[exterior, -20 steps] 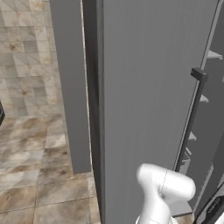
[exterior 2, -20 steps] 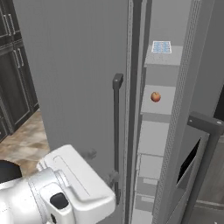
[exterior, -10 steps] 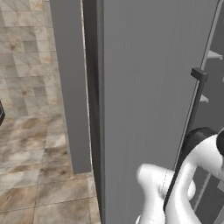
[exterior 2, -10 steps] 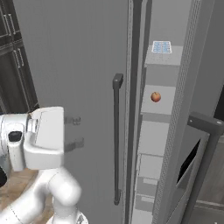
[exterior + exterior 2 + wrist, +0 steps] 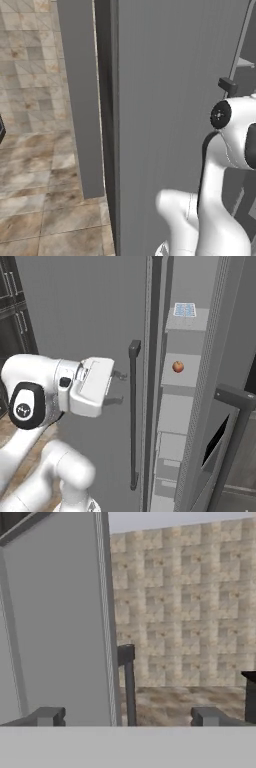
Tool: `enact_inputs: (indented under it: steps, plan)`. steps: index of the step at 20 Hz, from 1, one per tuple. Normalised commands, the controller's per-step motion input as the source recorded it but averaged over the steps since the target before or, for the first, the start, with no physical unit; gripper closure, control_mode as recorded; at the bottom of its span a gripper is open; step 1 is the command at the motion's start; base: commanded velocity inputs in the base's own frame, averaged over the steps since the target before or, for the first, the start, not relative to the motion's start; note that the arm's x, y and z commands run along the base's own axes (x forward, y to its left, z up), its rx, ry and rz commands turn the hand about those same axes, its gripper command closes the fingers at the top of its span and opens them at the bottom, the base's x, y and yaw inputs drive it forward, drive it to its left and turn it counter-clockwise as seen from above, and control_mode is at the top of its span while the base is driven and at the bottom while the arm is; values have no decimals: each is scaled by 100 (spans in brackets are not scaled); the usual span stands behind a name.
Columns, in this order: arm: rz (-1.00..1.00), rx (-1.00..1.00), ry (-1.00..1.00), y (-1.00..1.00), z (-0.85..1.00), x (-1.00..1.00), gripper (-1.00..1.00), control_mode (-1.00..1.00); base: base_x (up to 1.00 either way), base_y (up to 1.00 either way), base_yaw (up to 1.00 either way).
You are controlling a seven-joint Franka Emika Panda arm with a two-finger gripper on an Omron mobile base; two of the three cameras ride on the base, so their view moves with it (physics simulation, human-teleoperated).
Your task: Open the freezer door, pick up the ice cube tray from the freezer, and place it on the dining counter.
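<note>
The freezer door (image 5: 85, 316) is a tall grey panel with a dark vertical bar handle (image 5: 133, 416). It stands ajar, and the freezer's shelves (image 5: 185, 358) show past its edge. The ice cube tray (image 5: 184, 309), white with pale blue cells, lies on an upper shelf. My gripper (image 5: 117, 388) is open with nothing between its fingers. It points rightward across the door face, toward the open door at the right and its handle, a short way off. In the hand view the fingertips (image 5: 47, 717) frame the handle (image 5: 128, 682) beside the door (image 5: 55, 627). The left base view shows the door (image 5: 170, 100) and my arm (image 5: 230, 135).
A small red fruit (image 5: 178, 366) sits on the shelf below the tray. A second grey door with its own dark handle (image 5: 235, 401) stands open at the right. A narrow grey side panel (image 5: 77, 100) and tiled floor (image 5: 35, 150) lie to the left.
The arm has swung up from low in front of the base. The hand now sits level with the top of the handle, facing the open door at the right. The fingers stayed open.
</note>
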Motion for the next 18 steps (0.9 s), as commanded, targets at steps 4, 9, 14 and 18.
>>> enact_inputs:
  steps: [4, 9, 14, 18]
  plan:
    - [-2, 1, -15, -57, -11, 33, -100, -100, 0, 0, 0]
    - [0, 0, -12, -60, -13, 14, -100, -100, 0, 0, 0]
    - [6, 0, -6, -39, -27, 28, -100, -100, 0, 0, 0]
    - [0, 0, -1, -4, -23, 44, -100, -100, 0, 0, 0]
